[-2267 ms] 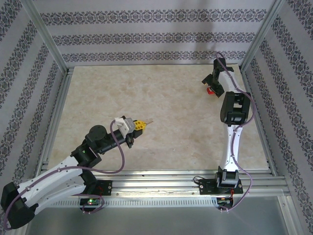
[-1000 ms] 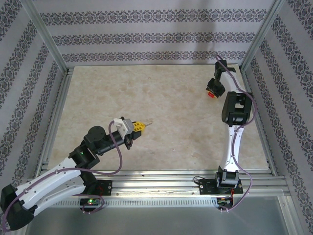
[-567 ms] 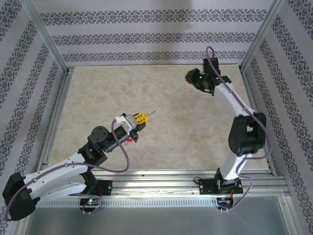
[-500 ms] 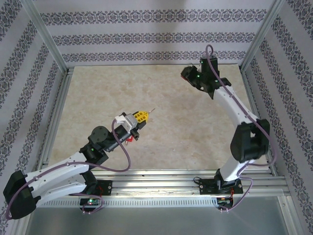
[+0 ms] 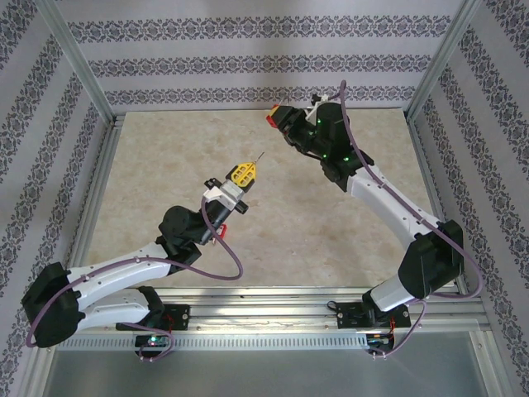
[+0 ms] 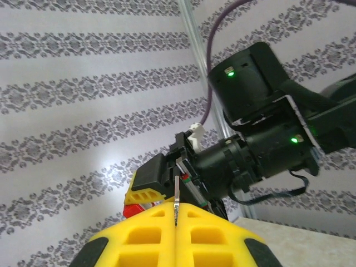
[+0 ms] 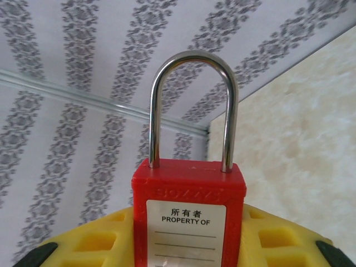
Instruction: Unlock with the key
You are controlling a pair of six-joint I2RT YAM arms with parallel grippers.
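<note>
My left gripper (image 5: 245,173) has its yellow fingers (image 6: 139,236) shut on a thin metal key (image 6: 176,199). The key's blade (image 5: 258,158) sticks out ahead, toward the back right. Held in the air over the back of the table is a red padlock (image 7: 189,214) with a steel shackle (image 7: 154,111) and a "PROPERTY OF" label, and my right gripper (image 5: 279,121) is shut on its body. In the left wrist view the padlock (image 6: 130,210) and the right gripper sit just beyond the key tip, a short gap apart. The keyhole is hidden.
The marble tabletop (image 5: 165,165) lies below both arms, ringed by patterned walls and aluminium posts (image 5: 78,62). A purple cable (image 5: 227,265) loops beside the left arm, and another runs along the right arm (image 5: 388,194).
The right arm swung from the back right corner leftward, carrying the padlock. The left arm lifted and reached toward the back right, bringing the key tip close to the padlock.
</note>
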